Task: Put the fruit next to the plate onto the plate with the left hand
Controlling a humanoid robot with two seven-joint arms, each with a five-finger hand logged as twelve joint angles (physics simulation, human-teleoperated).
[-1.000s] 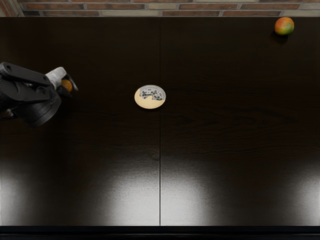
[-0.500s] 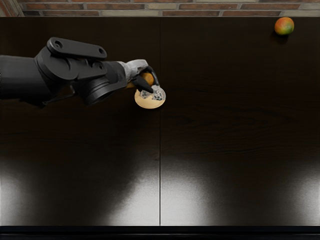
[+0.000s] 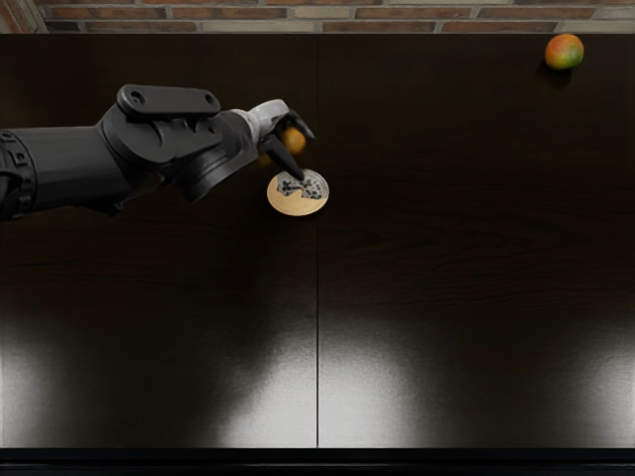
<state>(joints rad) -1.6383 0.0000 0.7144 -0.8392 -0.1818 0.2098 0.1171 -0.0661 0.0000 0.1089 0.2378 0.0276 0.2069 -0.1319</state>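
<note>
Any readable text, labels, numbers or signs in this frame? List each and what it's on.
None: nothing here reads as text.
plate: dark blotchy pattern only, no letters or numbers.
left hand and its arm: plain grey and black, no markings visible.
orange fruit in the fingers, and the second fruit at the far right: no stickers visible.
brick wall and table: no signs or labels.

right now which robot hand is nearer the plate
Left. The left robot hand, gripping the orange fruit, sits just up-left of the plate in the picture; the right robot hand is out of view.
</note>
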